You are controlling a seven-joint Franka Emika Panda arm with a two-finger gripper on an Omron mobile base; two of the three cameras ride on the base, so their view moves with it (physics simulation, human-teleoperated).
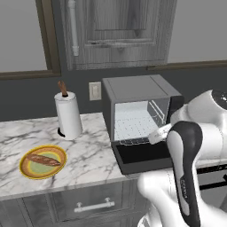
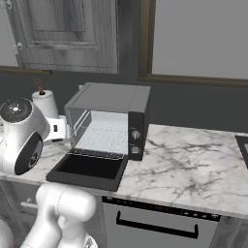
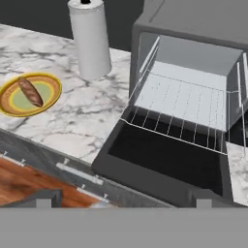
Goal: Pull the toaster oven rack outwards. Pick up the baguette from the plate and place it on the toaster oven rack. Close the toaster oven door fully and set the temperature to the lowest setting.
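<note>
The bench (image 1: 88,155) is glossy veined marble. The toaster oven (image 1: 137,88) looks matt dark metal, its toaster oven rack (image 3: 184,116) thin bright wire. The plate (image 1: 26,170) looks glazed, the baguette (image 1: 43,160) crusty, and the cabinet door (image 1: 119,31) grained wood.

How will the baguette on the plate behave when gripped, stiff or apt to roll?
The baguette looks like a slim, crusted loaf, so probably stiff and light for its size. It lies flat across the plate, so its rounded shape may let it roll sideways if nudged. A grip across its narrow width seems safest.
</note>
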